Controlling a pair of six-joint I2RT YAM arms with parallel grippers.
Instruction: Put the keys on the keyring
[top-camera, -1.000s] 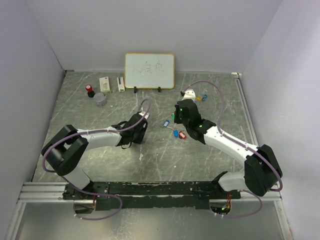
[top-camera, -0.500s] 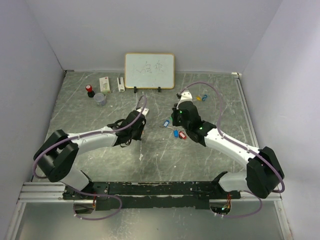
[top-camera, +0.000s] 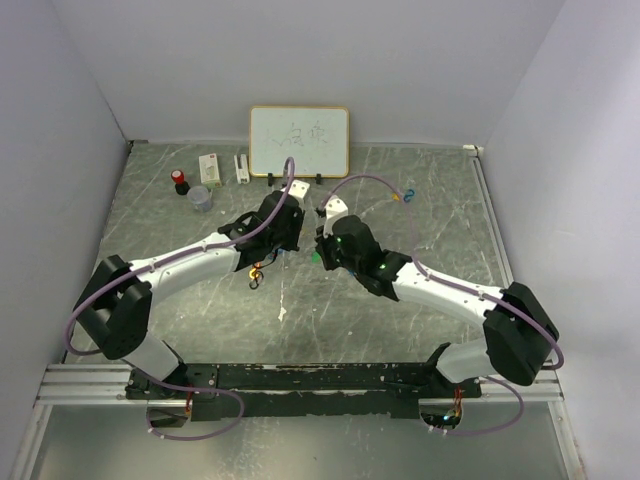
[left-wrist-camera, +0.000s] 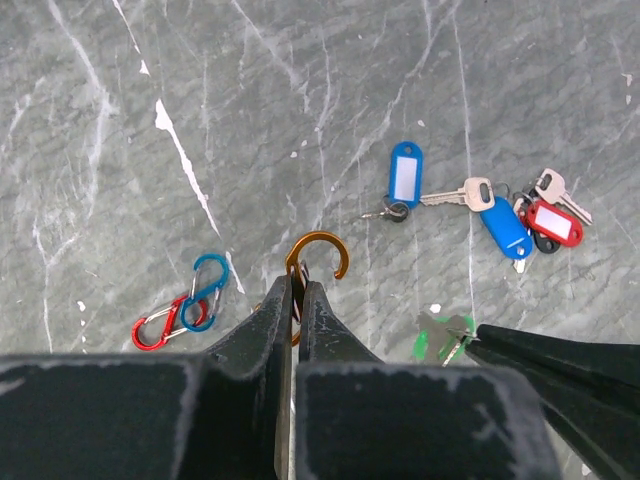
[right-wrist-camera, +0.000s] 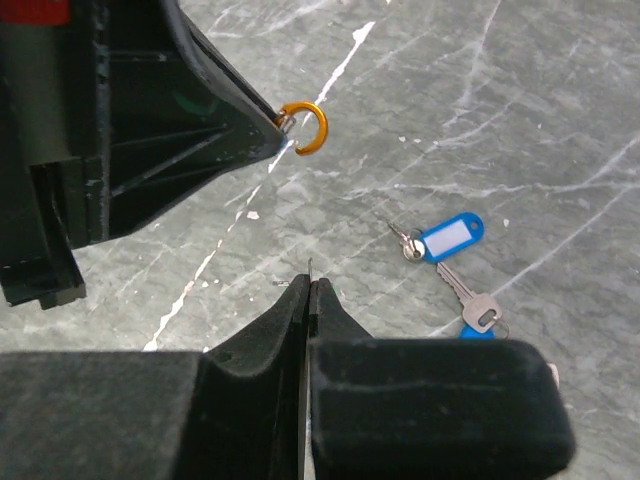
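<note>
My left gripper (left-wrist-camera: 296, 284) is shut on an orange carabiner-shaped keyring (left-wrist-camera: 318, 260), held above the table with its open hook pointing away. My right gripper (right-wrist-camera: 311, 284) is shut on the thin metal part of a green key tag (left-wrist-camera: 432, 340). In the top view the two grippers meet near the middle, left (top-camera: 284, 240) and right (top-camera: 319, 252), a short way apart. In the right wrist view the keyring (right-wrist-camera: 304, 128) sticks out of the left gripper, up and left of my right fingertips. A blue tag (left-wrist-camera: 405, 174), another blue tag (left-wrist-camera: 504, 228) and a red tag (left-wrist-camera: 553, 222) lie on the table with metal keys.
A red and a blue clip (left-wrist-camera: 186, 310) lie linked on the table, left of the keyring. A whiteboard (top-camera: 299, 141) stands at the back, with white boxes (top-camera: 211, 166), a red object (top-camera: 179, 181) and a small cup (top-camera: 200, 198) to its left. Small blue and yellow items (top-camera: 404, 195) lie far right.
The left gripper has risen and moved right and farther out with the orange keyring. The right gripper has moved left with the green tag. The two now face each other.
</note>
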